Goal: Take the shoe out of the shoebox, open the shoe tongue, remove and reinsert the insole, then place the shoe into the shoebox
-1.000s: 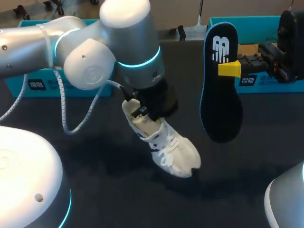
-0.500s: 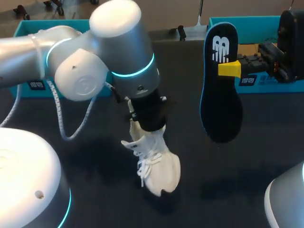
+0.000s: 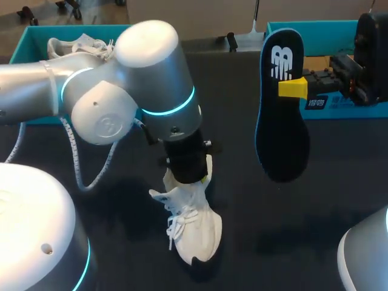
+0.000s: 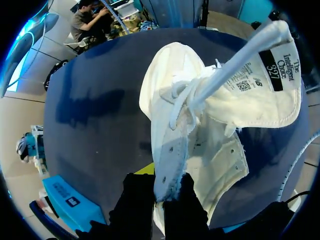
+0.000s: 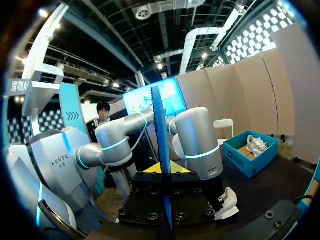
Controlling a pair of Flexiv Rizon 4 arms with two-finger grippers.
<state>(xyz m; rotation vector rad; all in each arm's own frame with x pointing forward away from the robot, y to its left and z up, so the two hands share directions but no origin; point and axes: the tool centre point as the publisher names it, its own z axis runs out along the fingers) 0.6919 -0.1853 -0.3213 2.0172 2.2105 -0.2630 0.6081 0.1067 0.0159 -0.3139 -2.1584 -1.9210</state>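
Left gripper (image 4: pixel 159 192) pinches collar edge of white lace-up sneaker (image 3: pixel 194 227), toe down on black table (image 3: pixel 321 230). Right gripper (image 5: pixel 163 172) clamps black blue-rimmed foam insole (image 3: pixel 280 115) aloft, well apart from sneaker. Advice for reinserting: hold sneaker steady, turn opening toward insole, keep tongue (image 4: pixel 260 85) clear, feed toe end first.

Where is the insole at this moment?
Head view, right side: the insole hangs upright in the right claw, in front of the teal shoebox there, apart from the white shoe at centre.
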